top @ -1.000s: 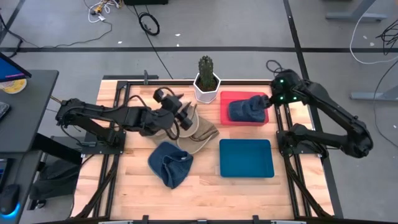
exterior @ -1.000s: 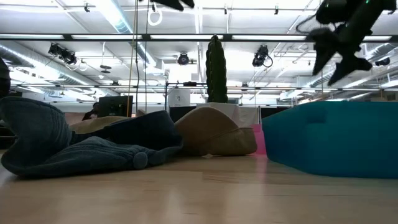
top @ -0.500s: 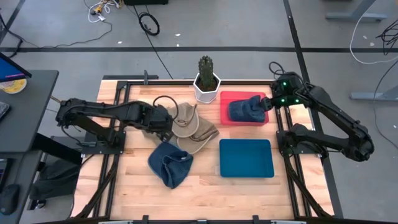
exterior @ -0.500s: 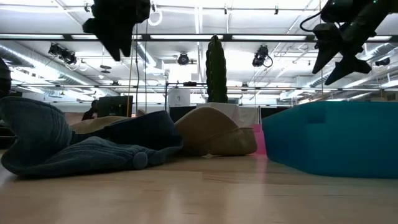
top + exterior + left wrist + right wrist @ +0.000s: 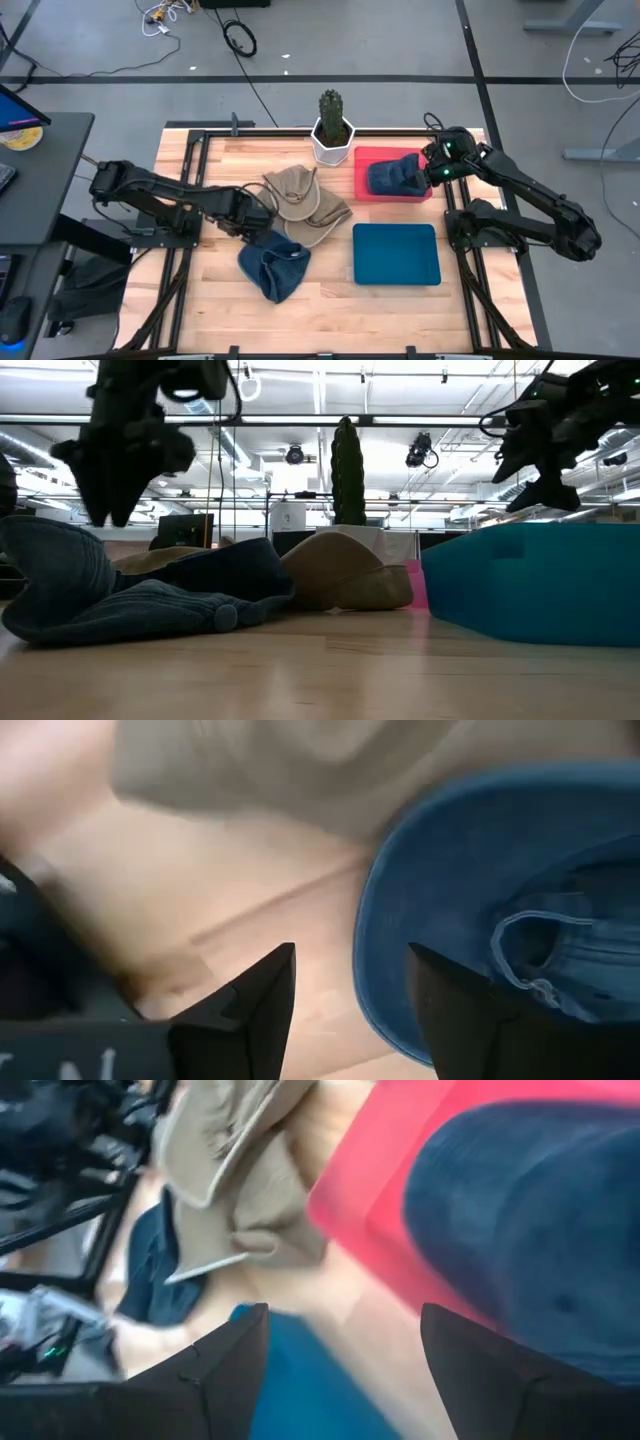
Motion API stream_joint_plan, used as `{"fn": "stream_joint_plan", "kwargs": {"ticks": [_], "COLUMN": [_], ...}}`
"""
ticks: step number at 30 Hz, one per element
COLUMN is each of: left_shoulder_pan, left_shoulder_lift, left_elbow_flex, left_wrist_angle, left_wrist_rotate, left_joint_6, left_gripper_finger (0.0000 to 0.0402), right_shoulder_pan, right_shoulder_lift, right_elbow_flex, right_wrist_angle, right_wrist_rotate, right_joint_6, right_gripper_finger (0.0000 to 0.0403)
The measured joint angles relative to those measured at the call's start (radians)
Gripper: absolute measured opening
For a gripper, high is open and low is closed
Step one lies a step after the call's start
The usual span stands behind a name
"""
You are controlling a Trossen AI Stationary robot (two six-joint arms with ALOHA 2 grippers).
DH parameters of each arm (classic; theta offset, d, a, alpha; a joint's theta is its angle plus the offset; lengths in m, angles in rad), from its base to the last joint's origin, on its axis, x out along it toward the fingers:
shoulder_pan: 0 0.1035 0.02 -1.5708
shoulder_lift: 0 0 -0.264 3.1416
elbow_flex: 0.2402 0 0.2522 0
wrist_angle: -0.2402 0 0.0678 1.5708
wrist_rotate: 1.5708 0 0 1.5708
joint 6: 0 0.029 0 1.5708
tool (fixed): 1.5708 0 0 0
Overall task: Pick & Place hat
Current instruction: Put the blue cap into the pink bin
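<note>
The left hand (image 5: 262,217), fingers apart and empty, hovers beside the crumpled blue denim hat (image 5: 273,262), likely lining up a grasp, while the empty, spread right hand (image 5: 428,168) waits beside the red tray (image 5: 392,156).

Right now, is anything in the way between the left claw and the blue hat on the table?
Nothing visible is. The left gripper hangs open just beside the blue hat, with only bare table between its fingers and the brim. The tan hat lies next to them, off to the side, not between.
</note>
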Motion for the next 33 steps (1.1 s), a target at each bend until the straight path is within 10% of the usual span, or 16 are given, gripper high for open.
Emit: {"fn": "stream_joint_plan", "kwargs": {"ticks": [18,33], "left_shoulder_pan": [-0.015,-0.013], "left_shoulder_lift": [-0.001,-0.028], "left_elbow_flex": [-0.279,-0.457], "left_wrist_angle": [0.335,0.694], "left_wrist_rotate": [0.256,0.358], "left_joint_6": [-0.177,-0.055], "left_gripper_finger": [0.0193,0.0188], "right_shoulder_pan": [0.217,0.341], "right_shoulder_lift": [-0.029,-0.029], "right_elbow_flex": [-0.033,-0.034], "right_wrist_angle": [0.056,0.431], "right_wrist_rotate": [-0.045,-0.005], "right_joint_6": [0.049,0.420], "right_gripper_finger": [0.0263,0.0263]}}
